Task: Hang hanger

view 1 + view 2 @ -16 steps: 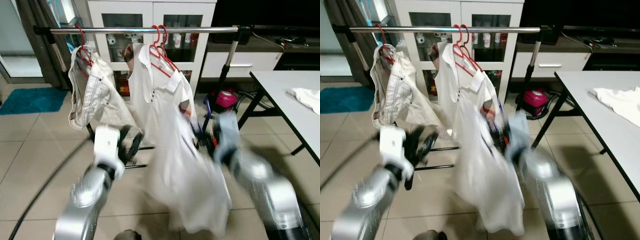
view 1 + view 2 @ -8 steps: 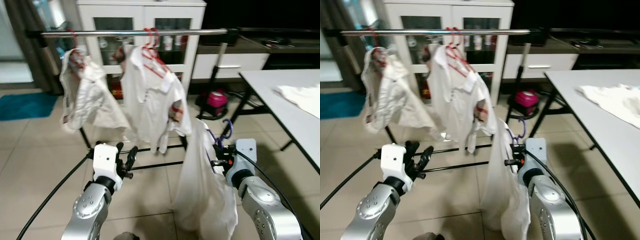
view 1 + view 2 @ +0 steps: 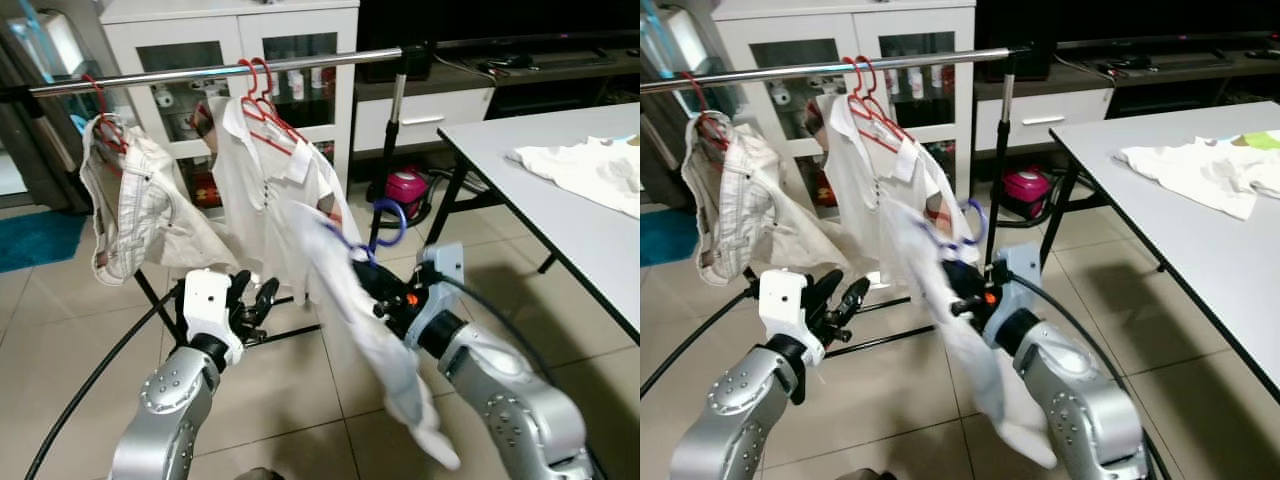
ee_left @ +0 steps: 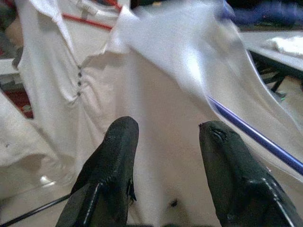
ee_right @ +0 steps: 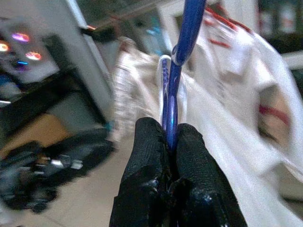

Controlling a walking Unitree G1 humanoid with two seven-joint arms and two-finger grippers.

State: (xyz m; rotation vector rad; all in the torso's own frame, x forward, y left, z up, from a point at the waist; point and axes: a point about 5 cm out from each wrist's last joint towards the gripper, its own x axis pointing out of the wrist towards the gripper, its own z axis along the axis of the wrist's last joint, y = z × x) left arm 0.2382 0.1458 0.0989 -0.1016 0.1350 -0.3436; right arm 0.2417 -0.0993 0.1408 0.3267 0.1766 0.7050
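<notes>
The blue plastic hanger (image 3: 385, 222) with a white shirt (image 3: 365, 330) draped on it is pinched tight in the right claw (image 5: 168, 142), so the pick-up looks done. Hanging is left: its hook is held low, and the long silver metal rail (image 3: 300, 63) lies up at about eleven o'clock from it. The left claw (image 4: 168, 142) is held open, empty, near the hung white collared shirt (image 3: 255, 190).

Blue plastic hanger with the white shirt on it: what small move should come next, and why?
Probably raise it. The right tool is shut on the blue plastic hanger, whose hook sits well below the silver metal rail, so it likely needs lifting toward the open stretch of rail right of the red hangers. The left tool is open.
</notes>
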